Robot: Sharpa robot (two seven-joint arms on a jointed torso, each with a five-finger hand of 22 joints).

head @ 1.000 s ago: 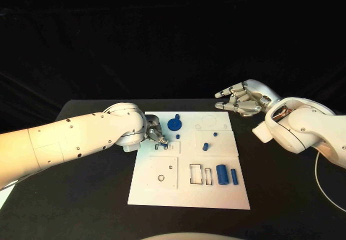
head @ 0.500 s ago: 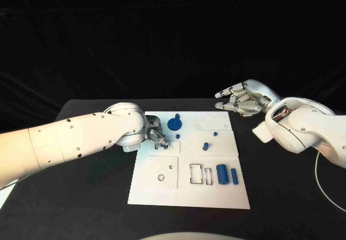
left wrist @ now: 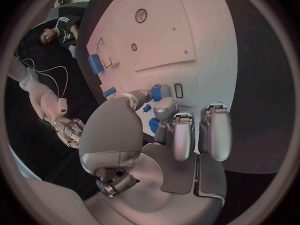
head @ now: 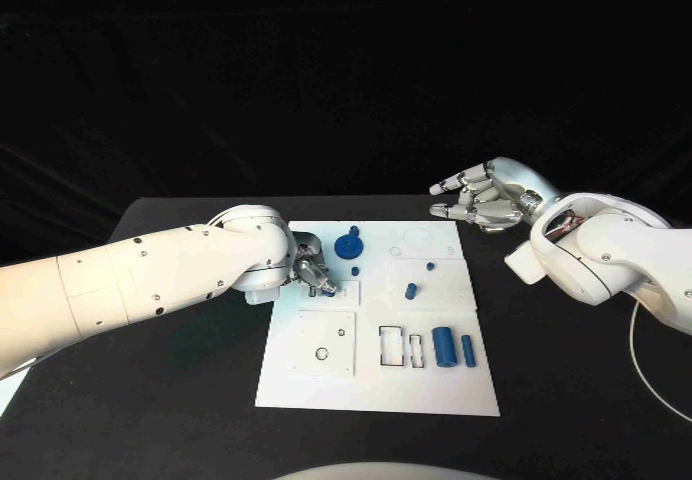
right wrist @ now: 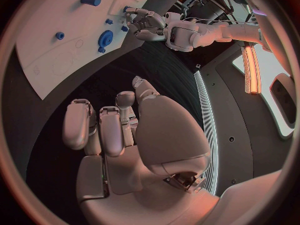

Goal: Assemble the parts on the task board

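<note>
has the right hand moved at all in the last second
No. The right hand hovers off the task board's far right corner, just as before.
</note>
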